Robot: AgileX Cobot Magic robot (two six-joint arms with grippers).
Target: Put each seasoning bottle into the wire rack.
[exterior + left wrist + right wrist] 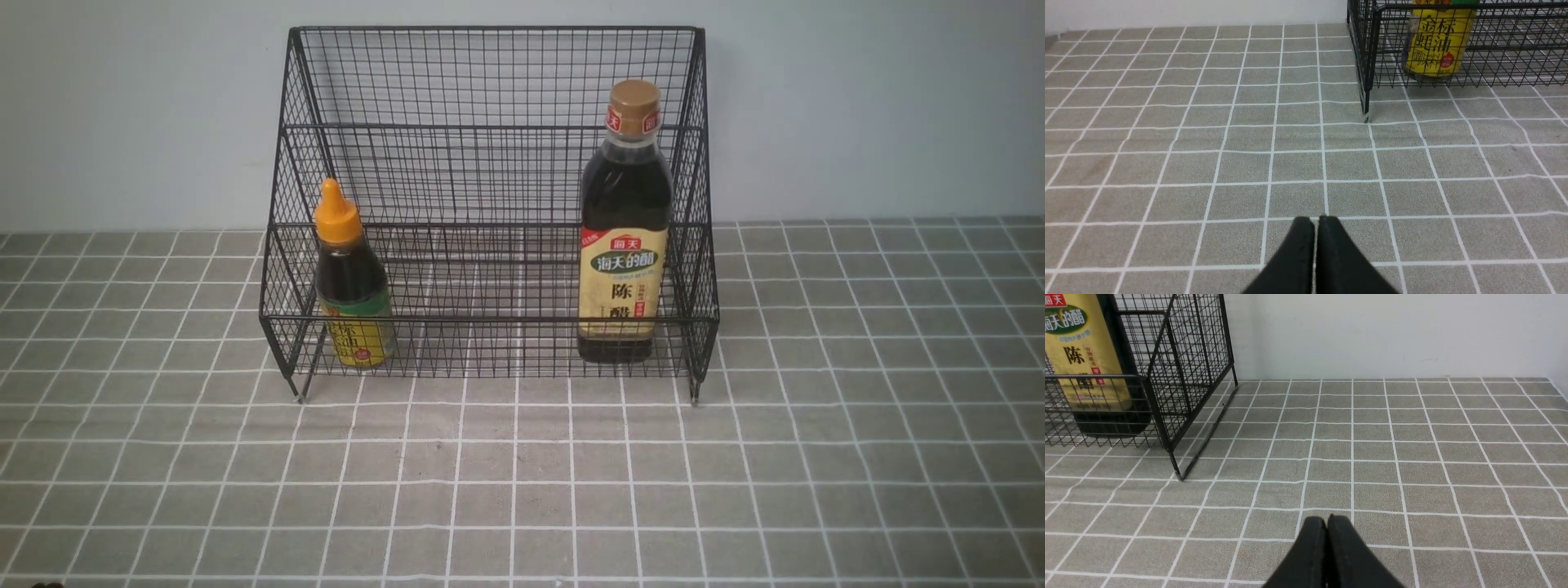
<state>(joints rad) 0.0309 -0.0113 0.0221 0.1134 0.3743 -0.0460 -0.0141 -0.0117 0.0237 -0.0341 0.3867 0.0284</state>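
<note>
The black wire rack (490,131) stands against the back wall. Both seasoning bottles stand upright in its lowest front tier: the short one (353,282) with an orange pointed cap at the left end, the tall one (624,237) with a tan cap and beige label at the right end. The short bottle's yellow label (1438,45) and the rack (1367,61) show in the left wrist view; the tall bottle (1081,363) and rack (1184,355) show in the right wrist view. My left gripper (1316,220) and right gripper (1327,519) are shut and empty, well in front of the rack. Neither arm shows in the front view.
A grey cloth with a white grid (522,474) covers the table. A pale wall (857,106) rises right behind the rack. The cloth's far right edge (1557,388) shows in the right wrist view.
</note>
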